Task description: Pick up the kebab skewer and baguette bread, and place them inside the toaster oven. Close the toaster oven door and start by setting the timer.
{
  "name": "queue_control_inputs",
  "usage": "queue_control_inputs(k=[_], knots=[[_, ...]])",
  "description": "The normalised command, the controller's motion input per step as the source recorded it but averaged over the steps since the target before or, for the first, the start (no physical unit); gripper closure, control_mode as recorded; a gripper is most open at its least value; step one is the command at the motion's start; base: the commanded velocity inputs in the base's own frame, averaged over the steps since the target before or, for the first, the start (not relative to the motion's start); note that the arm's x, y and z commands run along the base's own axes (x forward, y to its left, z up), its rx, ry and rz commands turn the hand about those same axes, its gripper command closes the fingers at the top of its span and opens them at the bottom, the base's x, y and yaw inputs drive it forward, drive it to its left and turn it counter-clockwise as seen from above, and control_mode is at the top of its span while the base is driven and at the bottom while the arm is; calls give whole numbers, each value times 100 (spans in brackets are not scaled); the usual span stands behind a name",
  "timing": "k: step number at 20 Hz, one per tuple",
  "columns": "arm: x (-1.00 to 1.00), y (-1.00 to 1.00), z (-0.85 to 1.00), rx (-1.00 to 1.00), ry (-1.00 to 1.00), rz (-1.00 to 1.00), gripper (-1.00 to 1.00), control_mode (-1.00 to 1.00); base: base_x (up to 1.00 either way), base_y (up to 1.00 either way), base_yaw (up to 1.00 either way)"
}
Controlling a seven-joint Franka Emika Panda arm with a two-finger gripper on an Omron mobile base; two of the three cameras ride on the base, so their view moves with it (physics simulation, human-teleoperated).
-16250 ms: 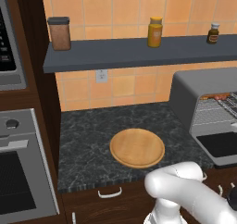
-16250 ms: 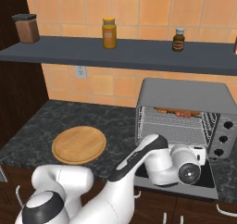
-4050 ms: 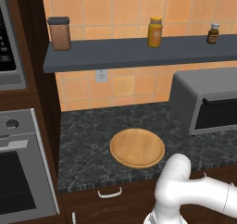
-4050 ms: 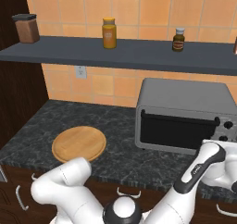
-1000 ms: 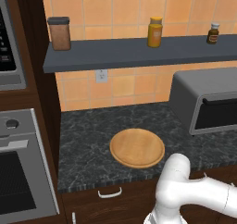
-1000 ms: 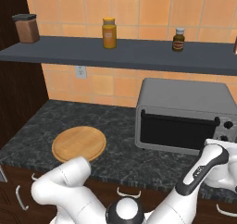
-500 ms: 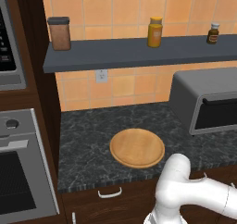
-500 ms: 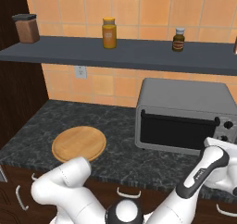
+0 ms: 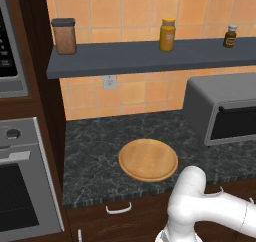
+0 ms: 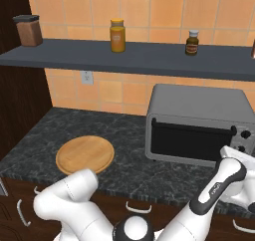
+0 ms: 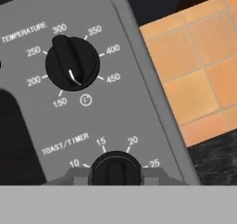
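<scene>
Hand view: the toast/timer knob [image 11: 115, 170] is clamped between the gripper [image 11: 115, 176] fingertips (knob bar upright), with the temperature dial [image 11: 72, 63] seen above it.

Toaster oven [image 10: 196, 116]: grey casing, dark glass door [image 10: 190, 143]. Knobs [image 11: 71, 63] black (white markings). Counter [image 9: 100, 151] black, veined. Round board [image 9: 148, 159] tan; tiles [image 10: 149, 8] orange.
</scene>
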Motion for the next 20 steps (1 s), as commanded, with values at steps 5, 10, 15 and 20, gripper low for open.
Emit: queue_control_inputs(k=[5,10,15,20], knots=[[0,0,0,15,-1,0,100,-100,0,0,0],[-4,0,0,15,-4,0,100,-100,0,0,0],[-4,0,0,15,-6,0,100,-100,0,0,0],[-8,0,0,15,-7,0,100,-100,0,0,0]])
